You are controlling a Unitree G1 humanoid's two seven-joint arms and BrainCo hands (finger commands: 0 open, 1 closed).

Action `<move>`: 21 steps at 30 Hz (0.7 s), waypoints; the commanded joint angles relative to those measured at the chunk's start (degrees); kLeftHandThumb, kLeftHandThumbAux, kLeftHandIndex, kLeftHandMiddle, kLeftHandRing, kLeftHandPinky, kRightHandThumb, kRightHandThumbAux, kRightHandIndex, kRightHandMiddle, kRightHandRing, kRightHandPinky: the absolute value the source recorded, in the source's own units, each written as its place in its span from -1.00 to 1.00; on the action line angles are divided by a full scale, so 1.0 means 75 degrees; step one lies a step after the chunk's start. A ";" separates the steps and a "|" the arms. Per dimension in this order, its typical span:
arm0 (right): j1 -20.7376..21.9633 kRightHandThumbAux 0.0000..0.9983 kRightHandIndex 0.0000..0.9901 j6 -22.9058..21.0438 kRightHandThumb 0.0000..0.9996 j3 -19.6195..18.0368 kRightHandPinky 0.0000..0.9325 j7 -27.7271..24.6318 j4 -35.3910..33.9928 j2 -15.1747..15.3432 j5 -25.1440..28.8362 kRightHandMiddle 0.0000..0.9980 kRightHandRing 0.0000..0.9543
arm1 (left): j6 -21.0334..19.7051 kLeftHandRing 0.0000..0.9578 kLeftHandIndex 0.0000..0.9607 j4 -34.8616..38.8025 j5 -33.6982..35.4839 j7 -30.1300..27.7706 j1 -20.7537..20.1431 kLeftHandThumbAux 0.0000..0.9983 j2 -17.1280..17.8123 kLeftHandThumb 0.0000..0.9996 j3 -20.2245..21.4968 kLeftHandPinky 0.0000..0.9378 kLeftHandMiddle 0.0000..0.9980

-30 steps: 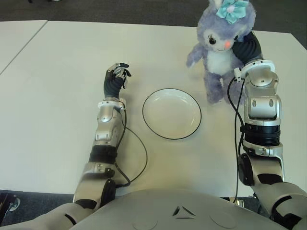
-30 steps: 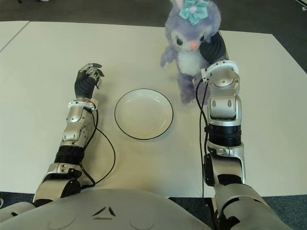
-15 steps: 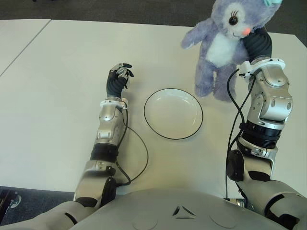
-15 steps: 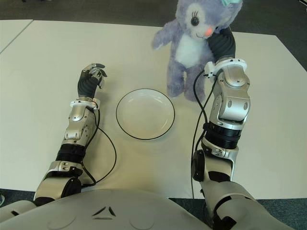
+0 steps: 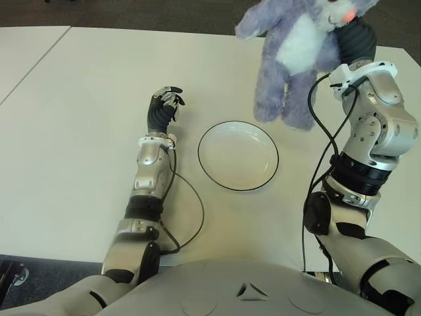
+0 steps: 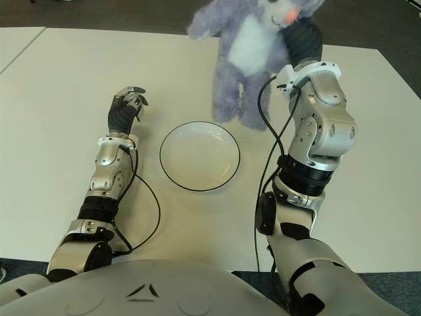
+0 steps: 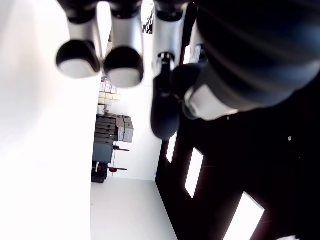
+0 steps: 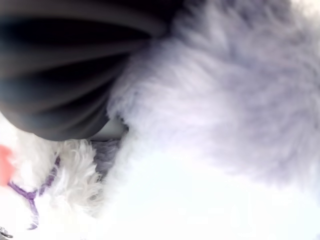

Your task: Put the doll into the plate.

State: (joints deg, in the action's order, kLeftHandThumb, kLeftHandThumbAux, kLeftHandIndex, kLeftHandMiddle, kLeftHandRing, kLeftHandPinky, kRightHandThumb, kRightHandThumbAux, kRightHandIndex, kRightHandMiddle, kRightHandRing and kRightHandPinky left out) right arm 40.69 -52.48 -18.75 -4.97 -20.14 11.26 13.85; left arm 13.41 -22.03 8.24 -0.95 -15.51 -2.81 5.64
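Note:
The doll [image 5: 293, 62] is a purple plush rabbit with a white belly and a pink nose. It hangs in the air above the table, tilted, its feet just beyond the far right rim of the plate. My right hand [image 5: 352, 41] is shut on its side, by the neck; purple fur [image 8: 225, 100] fills the right wrist view. The plate [image 5: 238, 156] is white with a dark rim and lies bare at the table's middle. My left hand [image 5: 164, 104] shows left of the plate, fingers [image 7: 120, 60] curled, holding nothing.
The white table [image 5: 79, 145] spreads wide to the left and front. A seam [image 5: 33, 66] to a second table runs at the far left. Dark floor [image 5: 164, 13] lies beyond the far edge. Black cables [image 5: 191, 210] trail along both forearms.
My right hand has lifted the doll off the table and carried it up and to the left, toward the plate. The left hand has stayed where it was.

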 commanded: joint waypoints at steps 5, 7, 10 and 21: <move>0.0332 0.25 0.63 -0.0615 0.95 0.0034 0.91 0.0227 -0.0199 -0.0005 0.0401 0.00 0.81 | 0.0081 0.87 -0.08 -0.0763 0.0036 -0.0113 0.0649 0.41 -0.0221 0.42 0.0040 0.87 0.78; 0.0419 0.25 0.63 -0.0730 0.95 0.0034 0.92 0.0297 -0.0199 -0.0015 0.0430 0.00 0.81 | 0.0084 0.87 -0.08 -0.0771 0.0030 -0.0130 0.0652 0.41 -0.0221 0.42 0.0037 0.87 0.78; 0.0568 0.25 0.54 -0.0993 0.95 0.0041 0.92 0.0396 -0.0246 -0.0046 0.0481 0.00 0.82 | 0.0108 0.86 -0.08 -0.0781 0.0007 -0.0119 0.0657 0.41 -0.0236 0.42 0.0025 0.87 0.78; 0.1086 0.25 0.57 -0.2866 0.94 -0.0144 0.94 0.0640 -0.0819 -0.0333 0.0880 0.00 0.85 | 0.0112 0.86 -0.08 -0.0891 -0.0052 -0.0035 0.0564 0.41 -0.0272 0.42 0.0016 0.87 0.78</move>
State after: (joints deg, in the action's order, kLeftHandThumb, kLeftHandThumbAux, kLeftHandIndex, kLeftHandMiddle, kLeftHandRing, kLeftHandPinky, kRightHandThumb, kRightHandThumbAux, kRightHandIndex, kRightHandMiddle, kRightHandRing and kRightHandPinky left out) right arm 47.54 -69.01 -19.16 -0.78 -24.20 10.20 18.52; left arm 13.77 -23.11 7.85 -1.00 -16.71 -3.32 5.72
